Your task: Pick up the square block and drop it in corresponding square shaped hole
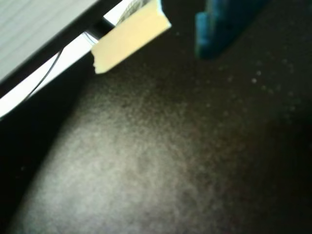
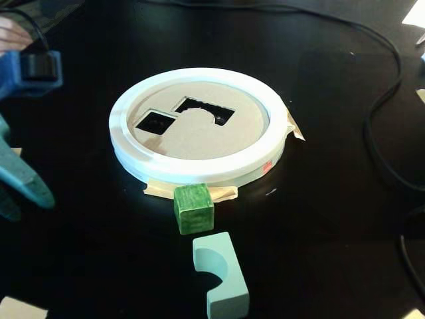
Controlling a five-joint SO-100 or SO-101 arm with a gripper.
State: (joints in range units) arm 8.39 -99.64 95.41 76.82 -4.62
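The square block is a green cube (image 2: 193, 208) on the black table, just in front of a white ring (image 2: 199, 169). The ring holds a cardboard lid with a square hole (image 2: 155, 122) and an arch-shaped hole (image 2: 209, 110). My blue-teal gripper (image 2: 26, 205) is at the far left of the fixed view, well away from the cube. Its jaws look apart with nothing between them. In the wrist view only a blue finger (image 1: 219, 27) shows at the top edge, above bare black table. The cube and the holes are out of the wrist view.
A pale teal arch block (image 2: 221, 276) lies in front of the cube. Black cables (image 2: 385, 113) run along the right and back. Masking tape (image 2: 292, 127) holds the ring down; another tape piece (image 1: 129, 39) shows by the table edge. A hand (image 2: 13, 32) is at top left.
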